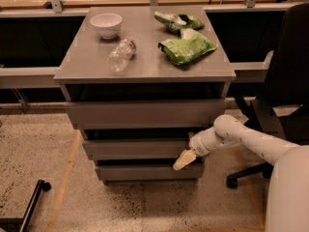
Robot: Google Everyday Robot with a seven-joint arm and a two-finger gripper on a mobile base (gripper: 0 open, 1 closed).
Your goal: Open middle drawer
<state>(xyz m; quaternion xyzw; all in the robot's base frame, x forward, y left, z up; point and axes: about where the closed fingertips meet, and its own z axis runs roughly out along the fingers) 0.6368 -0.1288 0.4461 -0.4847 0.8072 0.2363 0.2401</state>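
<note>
A grey cabinet [77, 66] carries a white bowl [106, 24] at its far left, a clear plastic bottle [120, 55] lying on its side nearer, and two green snack bags [187, 49] on the right. The gripper [184, 159] points down and left at the right end of the middle drawer [137, 149], its tip over the gap above the bottom drawer [145, 171]. A black office chair [289, 81] stands to the right.

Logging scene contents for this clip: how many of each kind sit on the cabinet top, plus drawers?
Bowl: 1
Bottle: 1
Green bags: 2
Drawers: 3
Total: 7
The tool is by the middle drawer, at its lower right corner.
</note>
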